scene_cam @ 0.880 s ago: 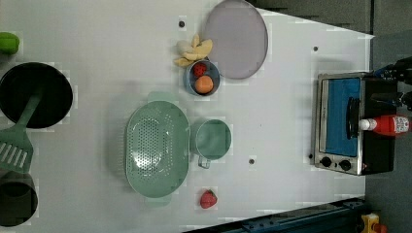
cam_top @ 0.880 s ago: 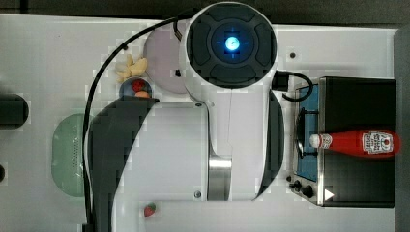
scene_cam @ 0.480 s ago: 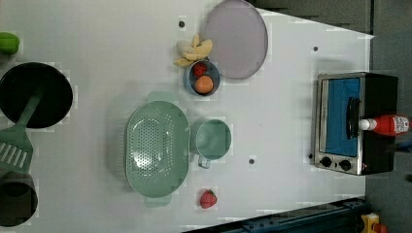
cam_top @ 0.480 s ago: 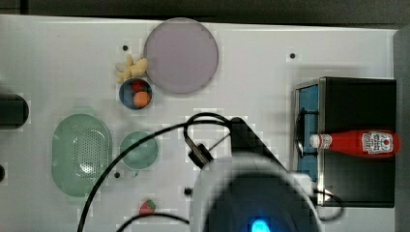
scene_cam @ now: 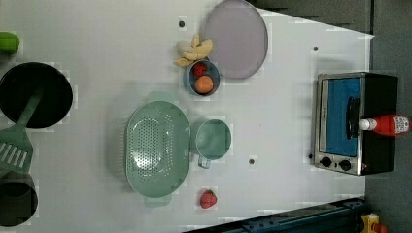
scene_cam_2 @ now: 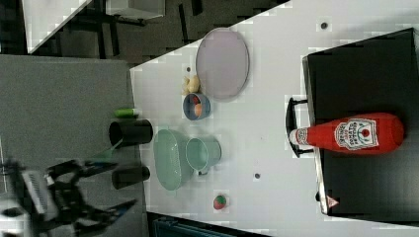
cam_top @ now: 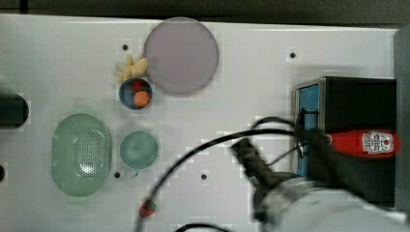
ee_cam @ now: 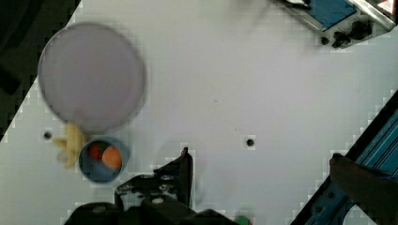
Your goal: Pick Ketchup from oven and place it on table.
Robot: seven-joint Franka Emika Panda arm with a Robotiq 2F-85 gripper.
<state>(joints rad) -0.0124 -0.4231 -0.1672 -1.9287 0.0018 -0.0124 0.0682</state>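
Robot arm (cam_top: pixel 333 208): blurred, at 5 o'clock in the top view; end effector (ee_cam: pixel 187 164) over the white surface (cam_top: pixel 232 96), its fingers are fully apart. Strawberry (cam_top: pixel 147 209): 6 o'clock. Green cup (cam_top: pixel 139 150), colander (cam_top: pixel 81 154): 9 o'clock. Ketchup (cam_top: pixel 370 143): lying on top of the oven (cam_top: pixel 358 96), 3 o'clock, cap over the handle. Lilac plate (cam_top: pixel 181 54): 12 o'clock.

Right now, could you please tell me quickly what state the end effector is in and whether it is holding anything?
End effector: open, holding nothing. The ketchup lies on top of the oven, untouched.
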